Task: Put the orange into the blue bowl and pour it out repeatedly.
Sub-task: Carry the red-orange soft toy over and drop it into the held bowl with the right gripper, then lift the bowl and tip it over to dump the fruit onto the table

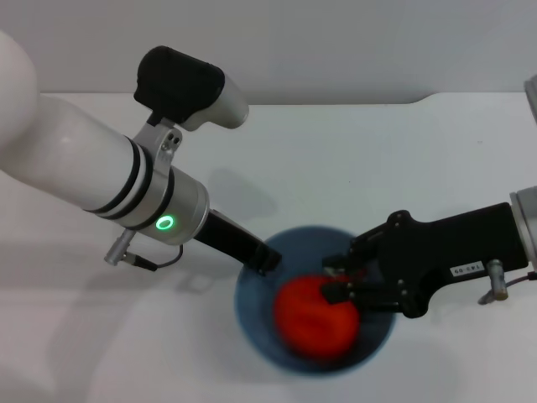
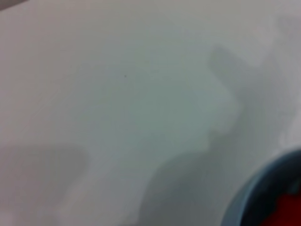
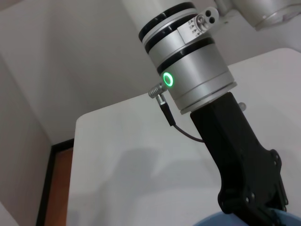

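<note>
The blue bowl (image 1: 254, 312) is held above the white table near its front edge. The orange (image 1: 315, 323) lies inside it, blurred as if moving. My right gripper (image 1: 336, 278) hangs nearly shut over the bowl's right side, just above the orange, with nothing held between its fingers. My left gripper (image 1: 267, 258) holds the bowl's left rim. In the left wrist view, the bowl's rim (image 2: 251, 200) and a patch of the orange (image 2: 288, 213) show in one corner. The right wrist view shows the left gripper (image 3: 251, 197) against the bowl's edge (image 3: 288, 217).
The white table (image 1: 352, 159) stretches behind and to both sides of the bowl. Its back edge meets a pale wall. A brown door or floor strip (image 3: 59, 188) lies beyond the table's corner in the right wrist view.
</note>
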`<state>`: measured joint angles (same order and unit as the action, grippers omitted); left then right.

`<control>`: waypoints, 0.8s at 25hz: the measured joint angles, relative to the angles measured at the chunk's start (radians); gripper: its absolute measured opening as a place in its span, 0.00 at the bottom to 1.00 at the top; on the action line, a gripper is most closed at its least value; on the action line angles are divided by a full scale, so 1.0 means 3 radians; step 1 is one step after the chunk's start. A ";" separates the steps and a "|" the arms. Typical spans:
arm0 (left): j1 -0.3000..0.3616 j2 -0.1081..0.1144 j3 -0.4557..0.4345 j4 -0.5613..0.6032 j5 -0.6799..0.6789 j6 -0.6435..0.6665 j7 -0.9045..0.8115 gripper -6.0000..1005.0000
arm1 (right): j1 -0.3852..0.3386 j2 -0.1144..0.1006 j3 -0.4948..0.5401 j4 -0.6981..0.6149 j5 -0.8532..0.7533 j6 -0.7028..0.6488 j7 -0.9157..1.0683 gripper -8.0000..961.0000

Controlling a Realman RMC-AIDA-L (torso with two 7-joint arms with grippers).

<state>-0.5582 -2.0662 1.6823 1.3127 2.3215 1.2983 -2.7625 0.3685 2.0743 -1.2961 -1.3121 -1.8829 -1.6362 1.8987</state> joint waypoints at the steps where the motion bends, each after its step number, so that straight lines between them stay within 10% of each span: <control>1: 0.0005 0.0001 -0.0008 0.0005 -0.0004 -0.0007 -0.0001 0.00 | 0.0000 0.0000 0.0013 -0.0010 -0.0002 0.0001 0.0001 0.07; 12: 0.0190 0.0026 -0.0136 0.0161 0.0242 -0.0189 0.0086 0.00 | -0.0055 -0.0012 0.0751 0.0014 -0.0003 0.0011 0.0385 0.48; 20: 0.0952 0.0025 -0.0169 0.0930 0.0436 -0.1017 0.0410 0.00 | -0.0196 -0.0021 0.1466 0.0160 -0.0391 -0.0016 0.0637 0.48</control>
<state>-0.2727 -2.0585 1.6317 1.5917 2.4523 0.9933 -2.6394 0.3098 2.0681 -0.8562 -1.2643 -2.0003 -1.6411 2.0898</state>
